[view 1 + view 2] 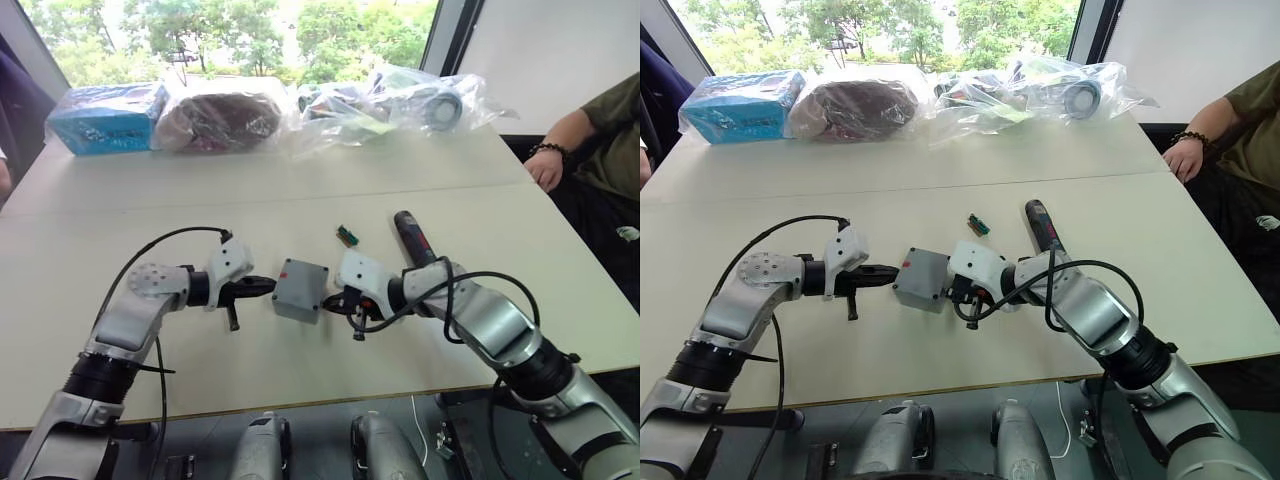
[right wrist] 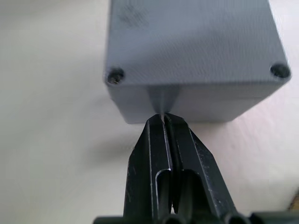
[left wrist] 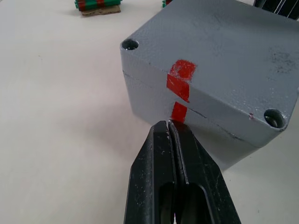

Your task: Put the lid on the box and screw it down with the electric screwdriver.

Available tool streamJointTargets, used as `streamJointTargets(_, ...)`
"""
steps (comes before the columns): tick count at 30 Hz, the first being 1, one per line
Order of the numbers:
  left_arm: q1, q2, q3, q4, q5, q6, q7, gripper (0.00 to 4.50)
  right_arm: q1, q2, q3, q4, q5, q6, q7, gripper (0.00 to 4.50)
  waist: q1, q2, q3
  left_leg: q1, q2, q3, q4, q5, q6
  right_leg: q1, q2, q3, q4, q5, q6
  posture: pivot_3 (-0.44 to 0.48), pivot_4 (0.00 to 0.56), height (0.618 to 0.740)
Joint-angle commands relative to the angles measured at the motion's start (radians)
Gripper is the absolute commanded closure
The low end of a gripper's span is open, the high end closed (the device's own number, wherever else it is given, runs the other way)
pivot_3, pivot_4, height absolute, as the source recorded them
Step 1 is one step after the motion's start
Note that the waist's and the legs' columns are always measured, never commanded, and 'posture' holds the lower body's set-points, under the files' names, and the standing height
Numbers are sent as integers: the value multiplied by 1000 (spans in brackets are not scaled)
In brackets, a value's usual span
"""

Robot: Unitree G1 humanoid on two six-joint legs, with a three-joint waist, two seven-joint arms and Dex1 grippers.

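Observation:
The grey lid (image 3: 219, 60) sits on the grey box (image 1: 299, 300) at the table's middle, and a red mark (image 3: 180, 80) runs across their seam. My left gripper (image 1: 270, 287) is shut, its tip touching the box's left wall (image 3: 149, 102) just below the seam. My right gripper (image 1: 331, 298) is shut too, its tip against the opposite wall (image 2: 187, 100). The black electric screwdriver (image 1: 412, 236) with a red band lies flat on the table just beyond my right forearm.
Small green-gold pieces (image 1: 347, 236) lie behind the box. A blue packet (image 1: 105, 117) and several clear plastic bags (image 1: 390, 105) line the far edge. A person's hand (image 1: 545, 168) rests at the table's right edge.

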Motion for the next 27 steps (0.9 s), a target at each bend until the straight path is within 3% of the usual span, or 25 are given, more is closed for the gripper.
streamJointTargets(1, 31, 61, 47, -69, -36, 16, -45, 4500, -47, -42, -64, -1, -21, -33, 11, 4480, 0, 0, 0, 0, 0, 0, 0, 0, 0, 0, 0, 0, 0, 0, 0, 0, 150, 740)
streamJointTargets(8, 143, 167, 86, -232, -119, 92, -116, 4500, -129, -11, -117, 156, -48, -121, -2, 4480, -2, 0, 0, 0, 1, 0, 0, 0, 0, -1, 0, 0, 0, 0, 0, 0, 150, 740)
streamJointTargets(18, 160, 101, 39, -262, -100, 96, -53, 4500, -140, 149, -54, 335, -113, -228, -10, 4480, 0, 0, 0, 1, 0, 1, 0, 0, 0, 0, 0, 0, 0, 0, 0, 0, 150, 740)
streamJointTargets(27, 99, 55, 43, -178, -64, 61, -11, 4500, -77, 148, -28, 249, -107, -199, 45, 4480, 0, 0, 0, 1, 0, 1, 1, 0, 0, 0, 0, 0, 4, 0, 0, 0, 150, 740)
